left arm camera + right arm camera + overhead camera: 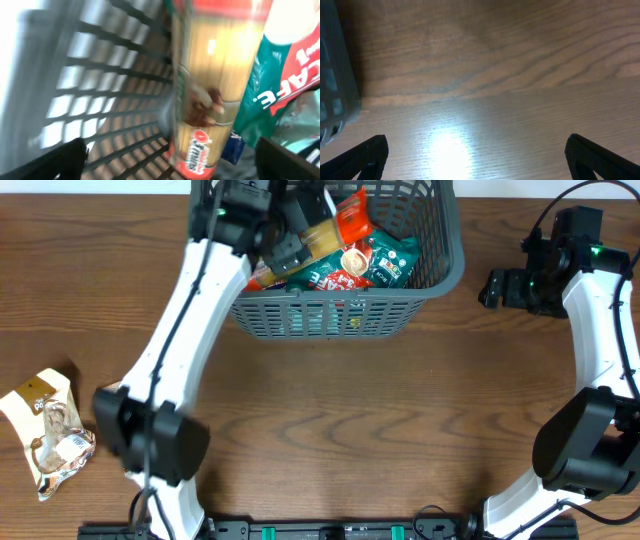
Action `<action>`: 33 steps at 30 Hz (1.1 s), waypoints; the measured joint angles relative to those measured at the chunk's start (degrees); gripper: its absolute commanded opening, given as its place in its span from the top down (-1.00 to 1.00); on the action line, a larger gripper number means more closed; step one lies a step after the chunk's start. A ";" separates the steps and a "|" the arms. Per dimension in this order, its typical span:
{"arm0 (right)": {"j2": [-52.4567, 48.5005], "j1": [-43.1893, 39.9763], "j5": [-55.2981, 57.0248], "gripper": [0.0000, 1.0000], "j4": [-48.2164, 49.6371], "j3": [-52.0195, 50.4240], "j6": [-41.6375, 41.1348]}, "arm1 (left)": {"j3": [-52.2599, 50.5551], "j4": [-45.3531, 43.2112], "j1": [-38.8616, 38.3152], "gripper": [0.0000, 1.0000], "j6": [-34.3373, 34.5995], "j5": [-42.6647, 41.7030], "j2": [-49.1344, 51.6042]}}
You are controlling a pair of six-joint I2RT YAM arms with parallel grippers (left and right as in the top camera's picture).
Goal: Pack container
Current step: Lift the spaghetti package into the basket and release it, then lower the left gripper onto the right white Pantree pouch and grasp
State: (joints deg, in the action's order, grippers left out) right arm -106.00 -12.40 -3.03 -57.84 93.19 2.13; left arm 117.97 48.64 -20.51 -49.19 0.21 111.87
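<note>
1. My left gripper (170,150) hangs open inside the container (440,275), at the table's (330,440) far side; the spaghetti packet (215,85) lies loose.
2. Rising crooked, a finger (60,160) could snag the lattice wall (115,100), dragging the container.
3. My right gripper (475,155) gapes empty.

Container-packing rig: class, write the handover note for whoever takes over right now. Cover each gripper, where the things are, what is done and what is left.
Left gripper: open, down inside the container, over the spaghetti packet, not gripping it.
Right gripper: open and empty, over bare table to the right of the container.
Done: the spaghetti packet, a red packet and green packets lie in the container.
Left: one cream and brown packet and another, mostly hidden under the left arm, lie on the table at the near left, probably the next to fetch.
</note>
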 measured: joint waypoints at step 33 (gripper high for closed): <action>0.00 0.00 -2.95 -0.98 0.63 0.00 -0.02 | -24.52 38.73 10.40 -0.97 57.11 19.67 -60.22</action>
State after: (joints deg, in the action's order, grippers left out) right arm -106.00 -12.40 -5.98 -57.21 93.19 2.11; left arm 93.45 87.37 -10.11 7.92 19.88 51.66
